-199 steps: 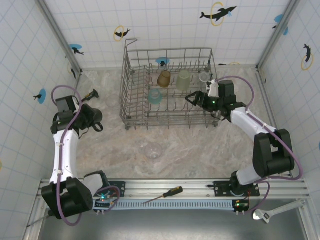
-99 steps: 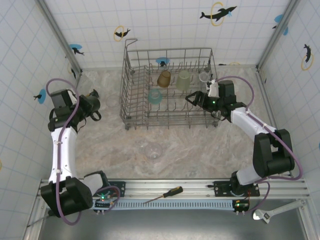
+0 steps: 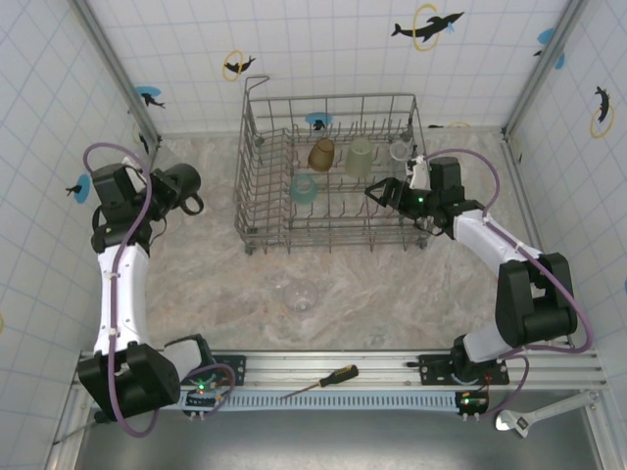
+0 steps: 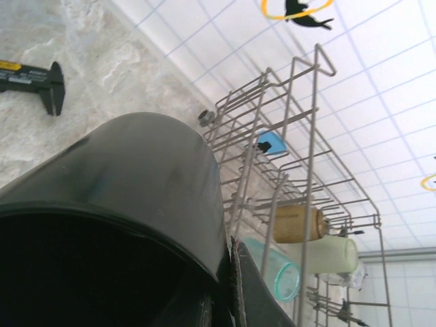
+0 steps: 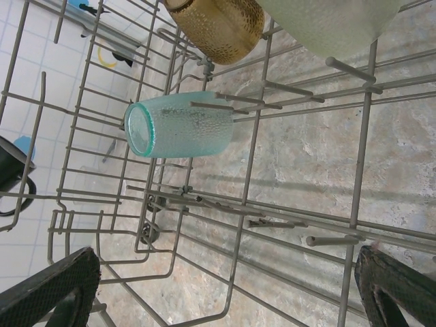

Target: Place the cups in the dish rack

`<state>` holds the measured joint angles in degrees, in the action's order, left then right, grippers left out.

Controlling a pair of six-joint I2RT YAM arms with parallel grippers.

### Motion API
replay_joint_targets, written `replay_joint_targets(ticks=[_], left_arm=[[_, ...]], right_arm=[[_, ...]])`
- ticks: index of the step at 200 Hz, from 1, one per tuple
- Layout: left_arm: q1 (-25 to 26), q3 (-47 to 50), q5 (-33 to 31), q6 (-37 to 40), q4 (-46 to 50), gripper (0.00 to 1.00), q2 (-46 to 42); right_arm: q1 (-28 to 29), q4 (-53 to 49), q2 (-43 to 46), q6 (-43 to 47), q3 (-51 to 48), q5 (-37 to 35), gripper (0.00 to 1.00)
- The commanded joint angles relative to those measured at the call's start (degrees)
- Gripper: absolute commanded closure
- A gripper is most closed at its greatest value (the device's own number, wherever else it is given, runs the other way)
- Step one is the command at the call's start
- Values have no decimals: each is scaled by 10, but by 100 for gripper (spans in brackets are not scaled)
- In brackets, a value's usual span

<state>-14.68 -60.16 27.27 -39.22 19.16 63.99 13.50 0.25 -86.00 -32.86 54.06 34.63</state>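
The grey wire dish rack stands at the back centre. An amber cup, a pale green cup, a light blue cup and a clear cup lie inside it. Another clear cup stands on the table in front. At the far left, above the table, my left gripper is shut on the wall of a dark mug, whose rim looms close to the wrist camera. My right gripper hovers open over the rack's right part, with wide-spread fingers above bare tines; the blue cup lies ahead.
A black-handled tool lies on the table near the left wall. A screwdriver rests on the front rail, and a wrench lies at the front right. Tiled walls close in both sides and the back.
My left arm has lifted the dark mug and carried it back toward the far left wall. The right arm has stayed still over the rack.
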Motion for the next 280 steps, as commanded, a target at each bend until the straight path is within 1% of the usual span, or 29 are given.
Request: replay_joint_targets(ticks=[1,36,66,92,111,145,183,188,221,253,280], left_arm=[[-1,-42,53,-22,-93,100,-6],[-1,-71,89,-38,-118,100,5],[0,-76,131,-75,-173,100,16],[18,-86,158,-91,-200,100,32],[31,-98,158,-88,-210,100,42],[54,-118,161,-113,-253,100,62],[107,-143,151,-107,-264,100,96],[112,-143,149,-107,-267,100,100],[150,-142,141,-106,-287,100,119],[184,-139,134,-106,-309,100,136],[213,-137,128,-107,-321,100,149]], right_arm=[[-2,11,6,-2,5,10,0],[-2,21,6,-12,7,17,0],[-1,29,7,-19,7,19,0],[-1,28,6,-20,15,17,0],[1,26,0,-22,24,18,0],[5,37,-5,-34,33,23,0],[8,38,-8,-46,42,26,0],[8,55,-8,-48,42,27,0],[12,64,-15,-58,57,30,0],[19,93,-23,-80,70,40,0],[22,153,-29,-125,64,64,0]])
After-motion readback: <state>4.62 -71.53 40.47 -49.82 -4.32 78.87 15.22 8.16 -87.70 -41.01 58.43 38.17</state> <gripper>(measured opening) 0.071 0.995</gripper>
